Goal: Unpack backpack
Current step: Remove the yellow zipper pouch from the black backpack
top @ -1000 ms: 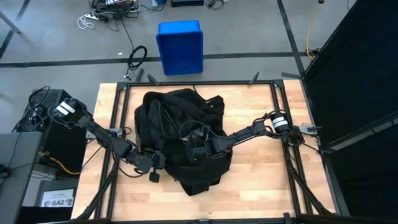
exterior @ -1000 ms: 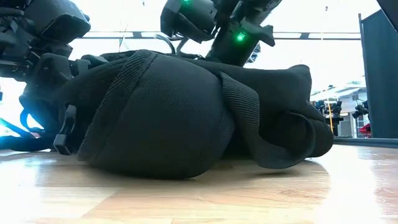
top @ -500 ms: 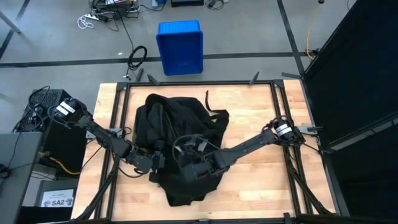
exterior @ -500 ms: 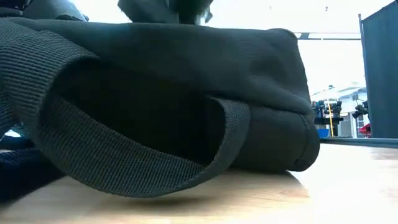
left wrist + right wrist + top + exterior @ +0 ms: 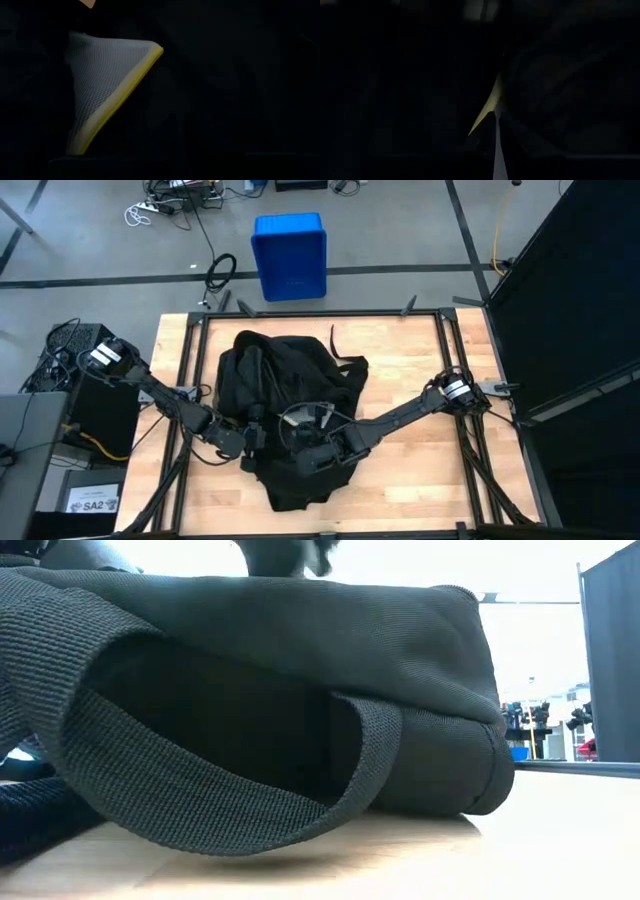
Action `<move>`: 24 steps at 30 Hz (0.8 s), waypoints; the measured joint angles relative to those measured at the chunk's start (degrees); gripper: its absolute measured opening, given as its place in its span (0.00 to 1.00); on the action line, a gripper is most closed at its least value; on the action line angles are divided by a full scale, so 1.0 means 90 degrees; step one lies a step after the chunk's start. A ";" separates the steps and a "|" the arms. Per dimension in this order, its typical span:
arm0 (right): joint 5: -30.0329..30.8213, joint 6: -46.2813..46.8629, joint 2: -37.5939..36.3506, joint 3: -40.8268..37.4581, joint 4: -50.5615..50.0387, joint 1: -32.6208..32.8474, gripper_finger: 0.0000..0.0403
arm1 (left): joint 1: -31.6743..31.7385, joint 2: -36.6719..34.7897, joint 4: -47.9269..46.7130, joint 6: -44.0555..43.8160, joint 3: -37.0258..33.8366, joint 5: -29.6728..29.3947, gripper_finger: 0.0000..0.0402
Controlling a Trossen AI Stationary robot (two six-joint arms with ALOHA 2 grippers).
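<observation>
Only the left [image 5: 252, 442] gripper has jaws clenched on the backpack [image 5: 290, 380] fabric, mid worktop [image 5: 420, 460].

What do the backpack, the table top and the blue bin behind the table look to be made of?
Backpack: black woven fabric, likely nylon, matte; a coarse ribbed weave shows on the strap in the low view.
Table top: pale wood, with visible plank lines and grain.
Blue bin: probably moulded plastic, uniform colour, smooth and slightly glossy.
</observation>
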 joint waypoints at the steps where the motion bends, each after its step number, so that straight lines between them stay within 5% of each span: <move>1: -0.0112 0.0168 0.0000 -0.0122 -0.0062 -0.0023 0.01 | 0.0002 0.0000 -0.0009 0.0002 0.0000 -0.0002 0.02; 7: -0.0737 0.0290 0.0000 -0.0825 0.0519 -0.0076 0.10 | 0.0002 0.0000 0.0011 0.0370 0.0000 -0.0358 0.02; 14: -0.0982 0.0164 0.0005 -0.1282 0.1254 -0.0192 0.31 | 0.0002 0.0000 0.0265 0.1433 0.0044 -0.0483 0.05; 24: -0.0963 0.0113 0.0005 -0.1281 0.1528 -0.0233 0.59 | 0.0037 0.0036 -0.0484 0.2170 0.0383 -0.0495 0.30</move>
